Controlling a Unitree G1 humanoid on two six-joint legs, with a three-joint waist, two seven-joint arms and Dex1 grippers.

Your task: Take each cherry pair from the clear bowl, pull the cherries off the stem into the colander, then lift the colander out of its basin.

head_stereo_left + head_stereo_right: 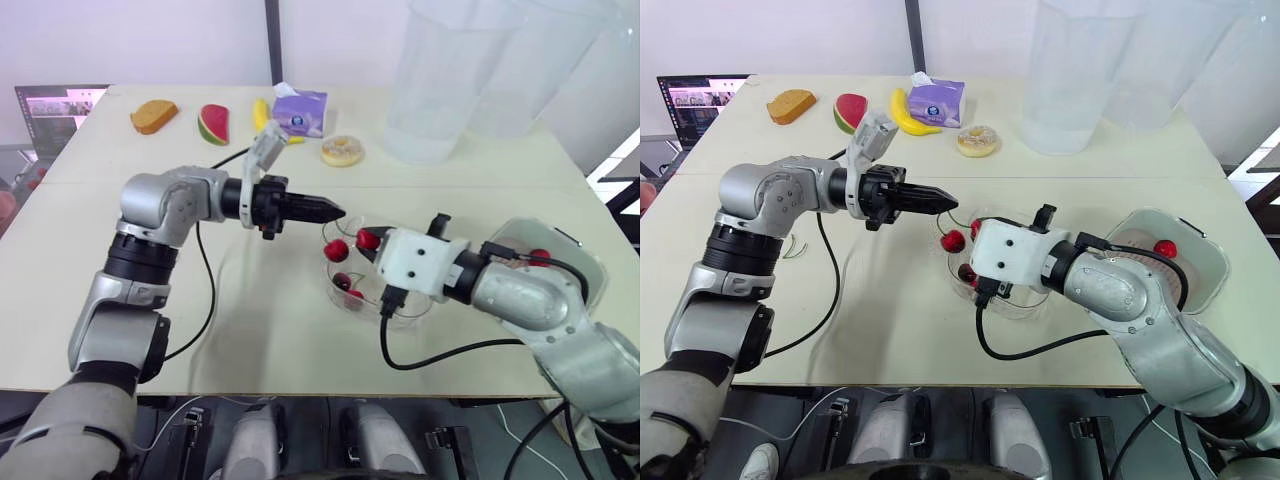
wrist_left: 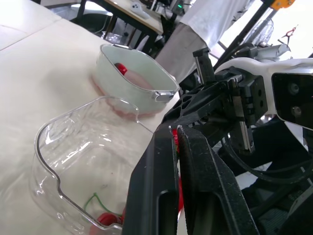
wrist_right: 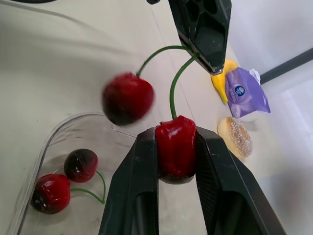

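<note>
Over the clear bowl [image 1: 400,312] at the table's middle, a cherry pair is stretched between my two grippers. My left gripper [image 1: 338,212] is shut on the green stems [image 3: 172,83]. One red cherry [image 3: 176,147] sits clamped in my right gripper [image 1: 367,240], which is shut on it. The other cherry [image 1: 336,248] hangs free from its stem. More cherries [image 3: 63,181] lie in the bowl. To the right stands the pale basin [image 1: 590,262] with the pink colander [image 2: 146,82] inside, and one cherry [image 1: 1164,248] lies in the colander.
Along the far edge lie a bread slice [image 1: 153,115], watermelon wedge [image 1: 214,123], banana [image 1: 262,115], purple tissue pack [image 1: 301,112] and donut [image 1: 342,151]. Tall clear containers [image 1: 440,90] stand at the back right. A laptop [image 1: 55,105] sits far left.
</note>
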